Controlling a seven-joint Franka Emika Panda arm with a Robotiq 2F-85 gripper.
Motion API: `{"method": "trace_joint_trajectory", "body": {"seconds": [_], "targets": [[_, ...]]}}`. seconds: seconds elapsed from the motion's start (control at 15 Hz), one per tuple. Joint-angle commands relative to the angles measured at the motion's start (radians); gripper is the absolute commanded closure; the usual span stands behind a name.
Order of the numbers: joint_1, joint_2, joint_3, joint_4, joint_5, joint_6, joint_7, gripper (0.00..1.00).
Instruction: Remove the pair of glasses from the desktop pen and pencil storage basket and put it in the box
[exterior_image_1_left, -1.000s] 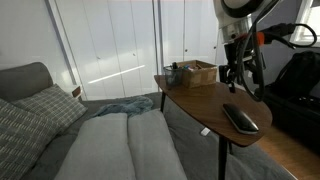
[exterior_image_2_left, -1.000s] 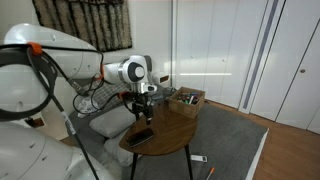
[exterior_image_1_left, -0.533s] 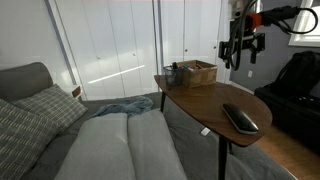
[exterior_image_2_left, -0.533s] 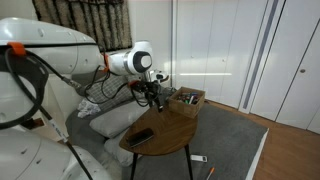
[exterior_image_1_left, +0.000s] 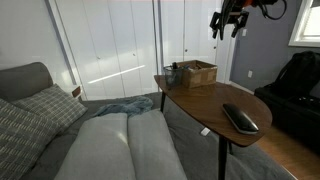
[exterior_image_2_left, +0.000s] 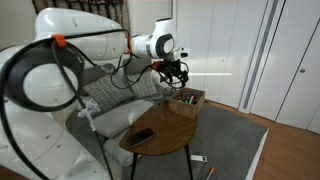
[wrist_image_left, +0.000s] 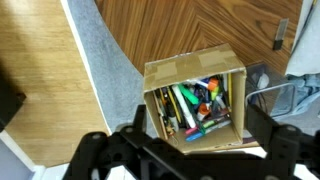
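Note:
The light brown cardboard box (wrist_image_left: 195, 72) stands at the far end of the wooden table and is full of pens and markers; it shows in both exterior views (exterior_image_1_left: 199, 73) (exterior_image_2_left: 188, 100). The small dark holder (exterior_image_1_left: 172, 72) stands right beside it; in the wrist view (wrist_image_left: 272, 98) a thin curved frame shows there, perhaps the glasses, but I cannot tell. My gripper (wrist_image_left: 203, 140) (exterior_image_1_left: 228, 22) (exterior_image_2_left: 176, 72) is open and empty, high above the box.
A flat black case (exterior_image_1_left: 240, 118) (exterior_image_2_left: 140, 137) lies on the near end of the wooden table (exterior_image_1_left: 205, 100). A small dark item (wrist_image_left: 283, 35) lies on the tabletop. A grey sofa with cushions (exterior_image_1_left: 60, 130) stands beside the table, and a grey rug (wrist_image_left: 100, 60) lies below.
The arm has risen and swung from beside the table's middle to high above the box at the far end. The gripper stays open and empty.

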Motion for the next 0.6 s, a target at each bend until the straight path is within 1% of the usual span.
{"method": "trace_joint_trajectory", "body": {"seconds": [0.0, 0.07, 0.4, 0.47, 0.53], "targets": [[0.013, 0.041, -0.009, 0.053, 0.024, -0.005, -0.028, 0.00], [0.016, 0.069, -0.010, 0.084, 0.028, -0.006, -0.034, 0.00], [0.015, 0.067, -0.011, 0.076, 0.027, -0.006, -0.034, 0.00], [0.010, 0.066, 0.001, 0.074, 0.003, 0.003, 0.024, 0.00], [0.023, 0.093, 0.008, 0.093, 0.014, 0.048, 0.013, 0.00]]}}
